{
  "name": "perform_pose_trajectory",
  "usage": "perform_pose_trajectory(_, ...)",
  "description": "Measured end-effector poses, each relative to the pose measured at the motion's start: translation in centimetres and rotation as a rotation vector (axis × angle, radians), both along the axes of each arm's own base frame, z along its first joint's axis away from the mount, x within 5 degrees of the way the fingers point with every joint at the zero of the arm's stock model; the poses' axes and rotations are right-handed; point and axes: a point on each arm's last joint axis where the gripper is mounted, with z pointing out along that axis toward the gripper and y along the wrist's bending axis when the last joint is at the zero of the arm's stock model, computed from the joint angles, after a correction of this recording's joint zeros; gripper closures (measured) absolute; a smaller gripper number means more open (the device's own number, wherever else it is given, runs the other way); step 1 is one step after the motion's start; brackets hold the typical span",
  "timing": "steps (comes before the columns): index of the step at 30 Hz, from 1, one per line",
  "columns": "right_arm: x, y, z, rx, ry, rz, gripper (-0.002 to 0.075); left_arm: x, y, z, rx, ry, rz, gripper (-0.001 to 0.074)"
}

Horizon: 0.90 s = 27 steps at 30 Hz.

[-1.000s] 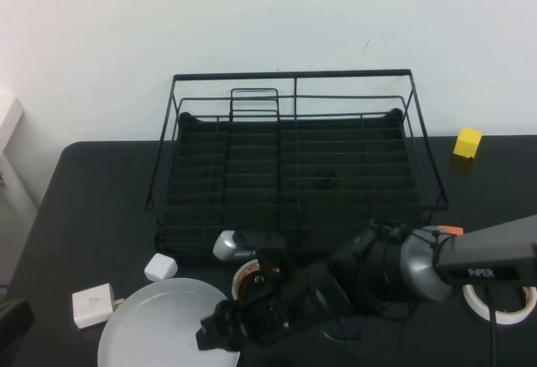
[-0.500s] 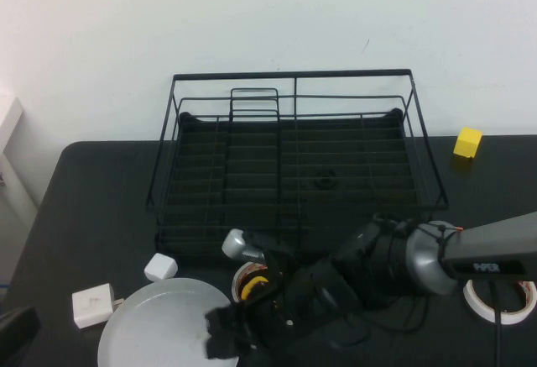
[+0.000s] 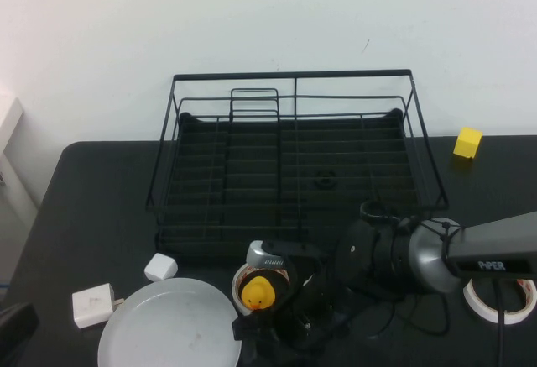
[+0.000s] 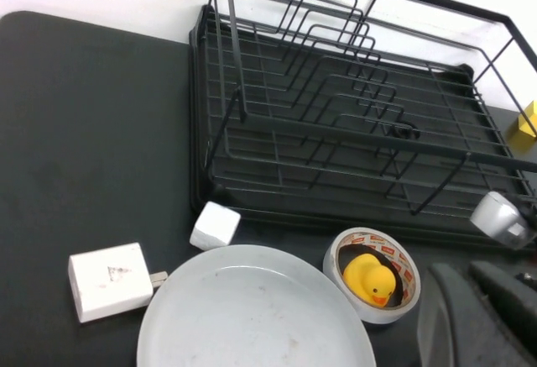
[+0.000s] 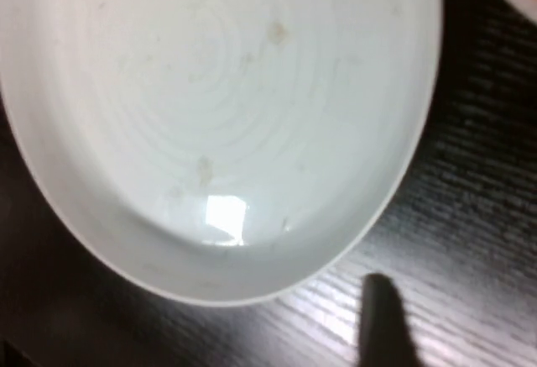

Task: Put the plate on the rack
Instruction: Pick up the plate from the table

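The left gripper sits at the table's near left corner, its fingers not discernible, beside a white charger and a small white cube. The plate lies flat on the black table in front of the rack, just left of a tape ring around a yellow duck. The right gripper hangs low at the plate's right rim, with nothing visibly held and its fingers partly open; farther right lie another tape roll and a yellow block

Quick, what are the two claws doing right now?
Left gripper: at the table's near left corner.
Right gripper: low beside the large pale grey-white round plate, holding nothing; partly open.
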Motion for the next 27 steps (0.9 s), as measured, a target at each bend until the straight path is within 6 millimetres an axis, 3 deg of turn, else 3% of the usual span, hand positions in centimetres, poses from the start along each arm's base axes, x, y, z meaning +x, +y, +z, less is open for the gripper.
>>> perform_pose_trajectory(3, 0.1, 0.1, -0.3, 0.014, 0.007, -0.033, 0.0292, 0.0, 0.0, 0.0, -0.011, 0.001, -0.001, 0.0736)
perform_pose_trajectory(7, 0.3, 0.5, -0.5, 0.060, 0.012, -0.066, 0.0267, 0.0, -0.1, 0.0, -0.020, 0.002, -0.001, 0.0736)
perform_pose_trajectory(19, 1.0, 1.3, -1.8, 0.176, 0.041, -0.215, 0.0267, 0.0, -0.1, 0.0, -0.022, 0.002, -0.001, 0.0736)
perform_pose_trajectory(27, 1.8, 2.2, -1.5, 0.213, 0.029, -0.220, 0.0301, 0.0, -0.1, 0.1, -0.022, -0.001, 0.000, 0.0736)
